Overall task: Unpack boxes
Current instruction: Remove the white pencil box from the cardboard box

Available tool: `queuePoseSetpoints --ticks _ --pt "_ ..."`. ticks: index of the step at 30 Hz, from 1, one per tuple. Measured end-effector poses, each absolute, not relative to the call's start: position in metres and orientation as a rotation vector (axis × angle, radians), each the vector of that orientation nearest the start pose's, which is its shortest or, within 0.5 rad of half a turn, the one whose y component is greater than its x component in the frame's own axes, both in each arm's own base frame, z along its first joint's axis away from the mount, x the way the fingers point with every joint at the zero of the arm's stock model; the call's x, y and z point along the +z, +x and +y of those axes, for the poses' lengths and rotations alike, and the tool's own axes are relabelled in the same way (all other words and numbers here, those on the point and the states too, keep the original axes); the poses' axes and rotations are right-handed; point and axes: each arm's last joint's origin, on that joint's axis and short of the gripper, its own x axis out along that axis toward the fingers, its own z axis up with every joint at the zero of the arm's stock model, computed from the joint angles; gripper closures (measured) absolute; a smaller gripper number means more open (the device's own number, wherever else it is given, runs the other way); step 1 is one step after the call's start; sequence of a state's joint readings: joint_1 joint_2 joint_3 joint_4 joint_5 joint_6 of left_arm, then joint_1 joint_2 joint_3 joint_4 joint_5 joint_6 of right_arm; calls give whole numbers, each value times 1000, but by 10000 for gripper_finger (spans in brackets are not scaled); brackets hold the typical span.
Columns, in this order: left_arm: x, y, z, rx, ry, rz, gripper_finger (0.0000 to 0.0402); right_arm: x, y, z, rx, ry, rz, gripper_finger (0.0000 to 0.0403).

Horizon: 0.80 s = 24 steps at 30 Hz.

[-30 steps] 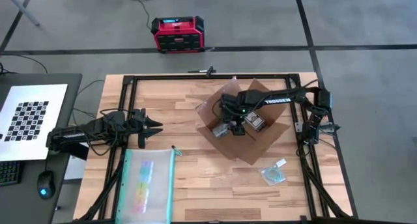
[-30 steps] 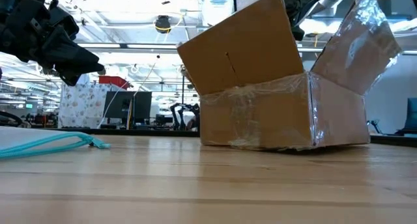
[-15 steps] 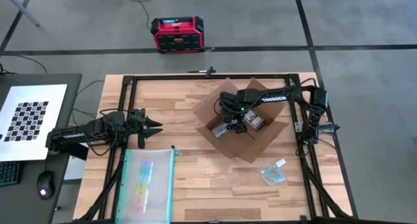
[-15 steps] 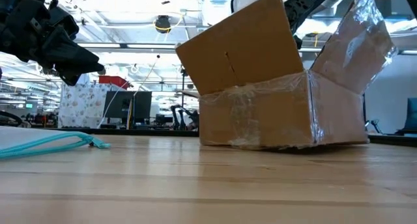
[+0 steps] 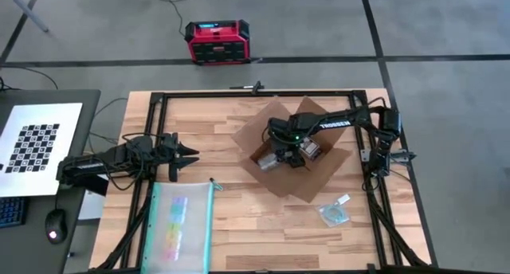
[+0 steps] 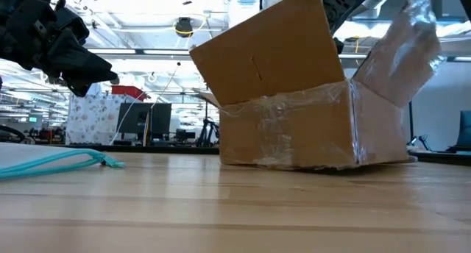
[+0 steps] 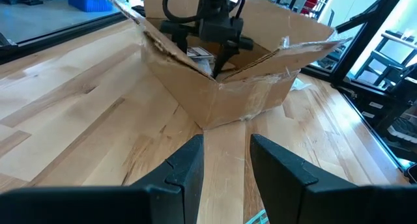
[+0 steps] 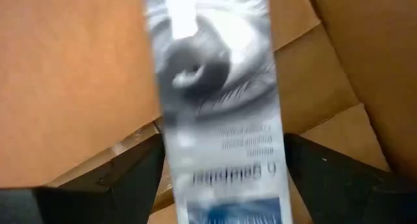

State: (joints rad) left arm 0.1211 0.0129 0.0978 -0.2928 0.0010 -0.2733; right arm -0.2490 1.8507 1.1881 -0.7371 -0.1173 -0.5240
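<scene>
The brown cardboard box (image 5: pixel 275 182) stands on the table right of centre with its flaps open (image 6: pixel 294 135). My right gripper (image 5: pixel 284 156) reaches down into it from above. Its open fingers stand on either side of a long grey printed carton (image 8: pixel 215 87) that lies in the box. The left wrist view shows the same gripper (image 7: pixel 218 58) low inside the box (image 7: pixel 215 100). A second light packet (image 5: pixel 312 150) also lies in the box. My left gripper (image 5: pixel 190 154) hovers open over the table's left side, pointing at the box and touching nothing. My right gripper has one finger (image 8: pixel 140 178) on each long side of the printed carton's near end (image 8: pixel 228 185), coming from above and lying along it. The carton fills the gap between them. Whether the fingers touch it, I cannot tell.
A clear teal-edged pouch (image 5: pixel 179 226) lies at the near left. A small clear packet (image 5: pixel 335 213) lies near the right edge. A black frame (image 5: pixel 263 93) rims the table. On the floor beyond the table stands a red and black case (image 5: pixel 217 41).
My right gripper has sunk a little deeper into the box and rolled about its own axis, jaws unchanged. The box has slid slightly toward the table's left edge and turned a little, and its flaps have swung with it.
</scene>
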Motion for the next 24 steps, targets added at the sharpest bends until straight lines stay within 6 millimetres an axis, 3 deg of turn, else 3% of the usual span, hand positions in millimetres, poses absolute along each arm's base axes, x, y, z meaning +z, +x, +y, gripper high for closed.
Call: queuePoseSetpoints --ticks 9,12,16,24 --pt "168 89 11 147 -285 190 292 136 332 -78 244 -201 1376 101" --pt "168 89 11 147 -285 190 292 135 332 -77 237 -189 1379 115" --pt "168 89 11 147 -285 190 292 133 330 -76 250 -161 1391 176" --pt "168 89 11 147 -285 190 292 139 333 -77 227 -142 1388 176"
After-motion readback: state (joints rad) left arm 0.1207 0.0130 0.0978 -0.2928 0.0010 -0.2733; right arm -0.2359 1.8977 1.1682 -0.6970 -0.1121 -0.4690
